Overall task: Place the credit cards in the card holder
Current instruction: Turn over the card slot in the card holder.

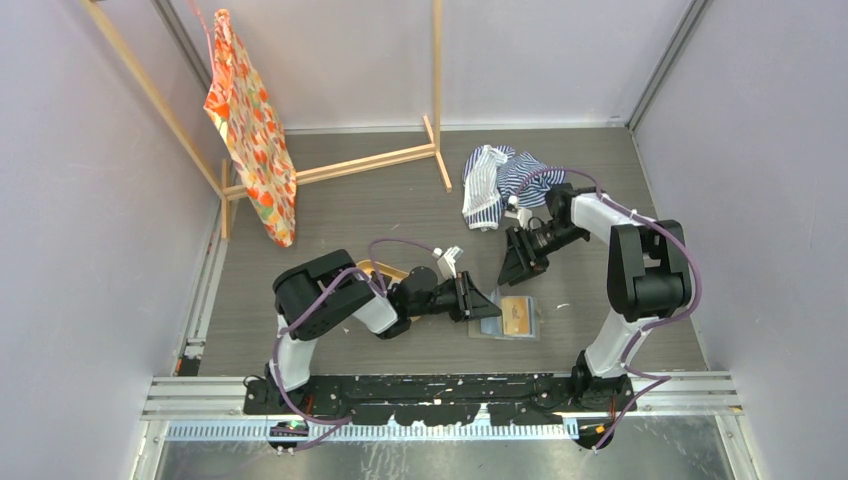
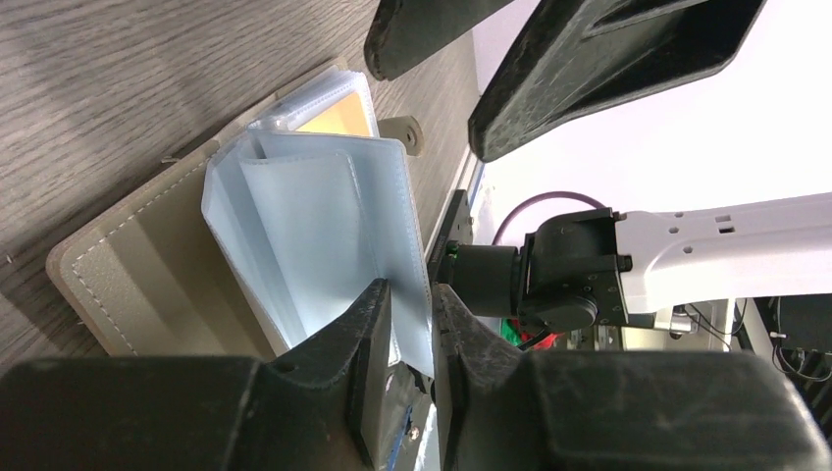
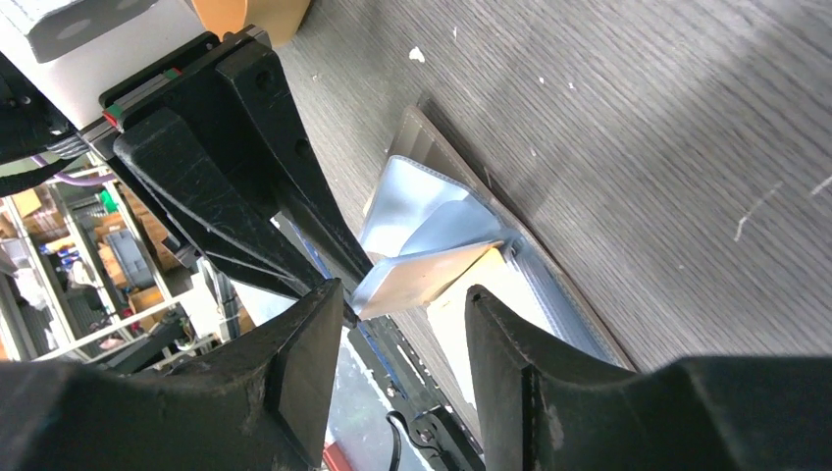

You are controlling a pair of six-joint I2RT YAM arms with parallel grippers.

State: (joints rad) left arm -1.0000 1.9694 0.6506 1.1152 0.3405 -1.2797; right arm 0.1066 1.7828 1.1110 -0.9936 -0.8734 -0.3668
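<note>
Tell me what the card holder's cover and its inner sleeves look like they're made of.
The cover looks like matte grey-beige leather or faux leather, going by its stitched edge. The inner sleeves look like thin glossy translucent plastic: they bend, and an orange card shows through one.

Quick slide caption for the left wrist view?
Left gripper is closing around a pale sleeve of the open card holder; an orange card sits tucked behind it; right gripper hangs open above.
</note>
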